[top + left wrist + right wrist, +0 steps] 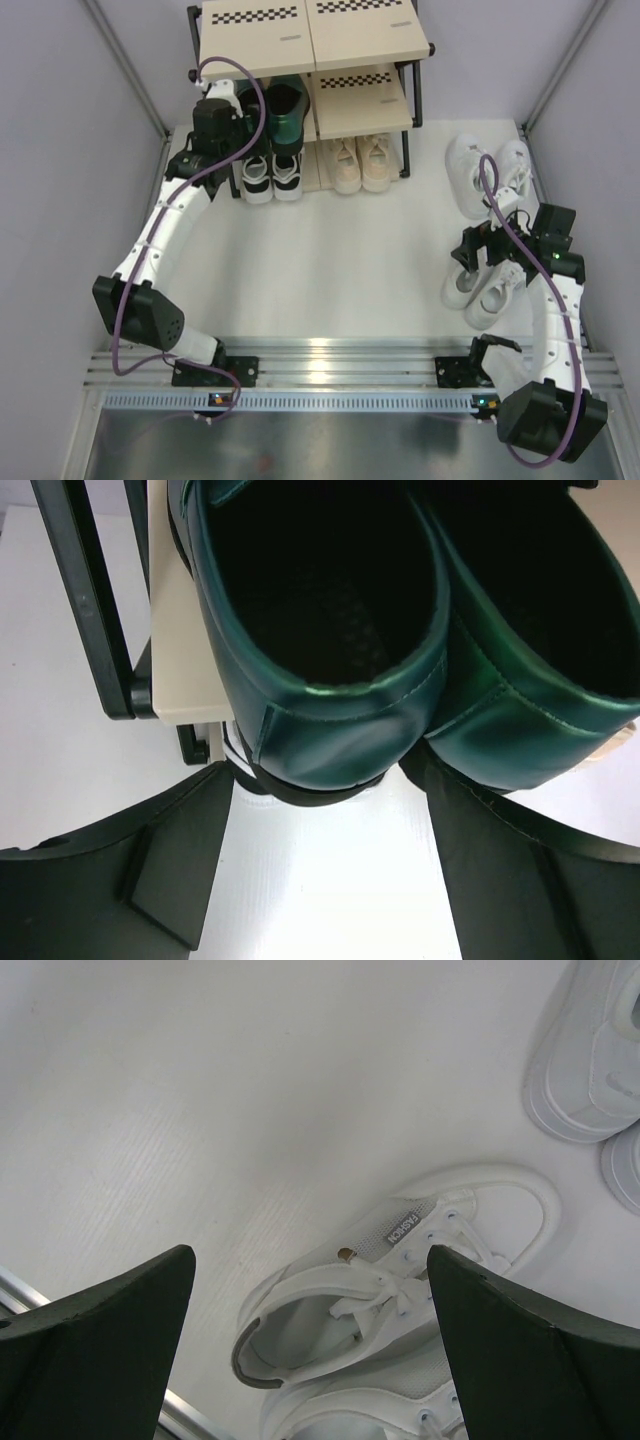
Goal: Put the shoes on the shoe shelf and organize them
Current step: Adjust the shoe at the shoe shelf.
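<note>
The shoe shelf stands at the back. A pair of glossy dark green heeled shoes sits on its middle tier at the left. Black-and-white sneakers and beige sneakers are on the bottom tier. My left gripper is open, and the heel of the left green shoe lies just past its fingertips. Two pairs of white sneakers lie on the floor at the right, one further back, one nearer. My right gripper hangs open above the nearer pair.
The shelf's black tube frame and beige board edge lie close on my left gripper's left side. A metal rail runs along the near edge, also under the right gripper. Grey walls close in both sides.
</note>
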Available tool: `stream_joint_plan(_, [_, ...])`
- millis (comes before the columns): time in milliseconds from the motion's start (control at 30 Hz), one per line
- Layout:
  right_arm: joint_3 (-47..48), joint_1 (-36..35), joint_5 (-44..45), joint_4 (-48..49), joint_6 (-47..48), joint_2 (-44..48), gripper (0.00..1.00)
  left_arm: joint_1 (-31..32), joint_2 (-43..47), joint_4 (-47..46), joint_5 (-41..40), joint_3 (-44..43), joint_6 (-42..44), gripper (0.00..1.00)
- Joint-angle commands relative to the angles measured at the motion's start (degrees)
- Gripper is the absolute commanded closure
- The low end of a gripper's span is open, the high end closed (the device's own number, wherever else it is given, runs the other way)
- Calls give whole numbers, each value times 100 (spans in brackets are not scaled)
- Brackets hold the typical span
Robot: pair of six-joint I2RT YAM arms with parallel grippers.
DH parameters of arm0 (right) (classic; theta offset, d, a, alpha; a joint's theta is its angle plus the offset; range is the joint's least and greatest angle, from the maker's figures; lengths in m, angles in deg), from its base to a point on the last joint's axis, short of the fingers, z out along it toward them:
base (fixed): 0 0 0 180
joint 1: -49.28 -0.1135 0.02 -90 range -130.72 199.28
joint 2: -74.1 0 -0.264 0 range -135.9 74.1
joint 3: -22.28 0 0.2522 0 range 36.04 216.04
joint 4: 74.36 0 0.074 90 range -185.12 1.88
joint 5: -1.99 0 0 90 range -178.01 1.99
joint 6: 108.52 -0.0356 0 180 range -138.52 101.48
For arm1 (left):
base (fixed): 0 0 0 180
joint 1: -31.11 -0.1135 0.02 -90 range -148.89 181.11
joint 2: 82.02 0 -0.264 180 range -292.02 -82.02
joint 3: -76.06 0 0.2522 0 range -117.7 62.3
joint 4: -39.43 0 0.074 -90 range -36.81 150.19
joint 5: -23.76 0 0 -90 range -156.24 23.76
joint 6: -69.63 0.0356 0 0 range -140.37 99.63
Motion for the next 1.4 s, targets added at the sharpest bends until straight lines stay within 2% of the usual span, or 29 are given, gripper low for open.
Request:
stream_joint_plan(0, [1, 80, -190, 236, 18, 69, 1, -27, -39, -363, -17, -364, 147, 18])
stream_joint_plan(267, [10, 80, -216, 236, 18, 42, 0, -27, -294, -486, -166, -504, 165, 27])
stream_joint_plan(500, [1, 80, -234, 227, 26, 33, 1, -35, -356, -486, -105, -566, 147, 41])
stream_joint_plan(700, [1, 80, -251, 227, 18, 16, 1, -27, -163, -495, 18, -408, 147, 59])
stream_joint_plan(833, [1, 80, -251, 227, 26, 7, 1, -27, -75, -495, 88, -320, 147, 67])
stream_joint_plan(933, [1, 80, -260, 218, 17, 25, 1, -27, -40, -495, 89, -329, 138, 69])
stream_joint_plan(1033, [10, 80, -251, 218, 26, 25, 1, -27, -22, -486, 36, -320, 130, 65])
stream_joint_plan(1100, [1, 80, -260, 218, 17, 34, 1, -35, 30, -486, -34, -285, 112, 52])
stream_joint_plan(1133, [1, 80, -251, 218, 17, 42, 1, -27, 65, -486, -69, -267, 77, 37])
stream_joint_plan(1233, [1, 80, -260, 218, 26, 33, 1, -27, 302, -486, -61, -171, 51, 23])
stream_joint_plan(1367, [10, 80, -269, 210, 26, 25, 1, -27, 829, -477, 246, -83, -20, 17])
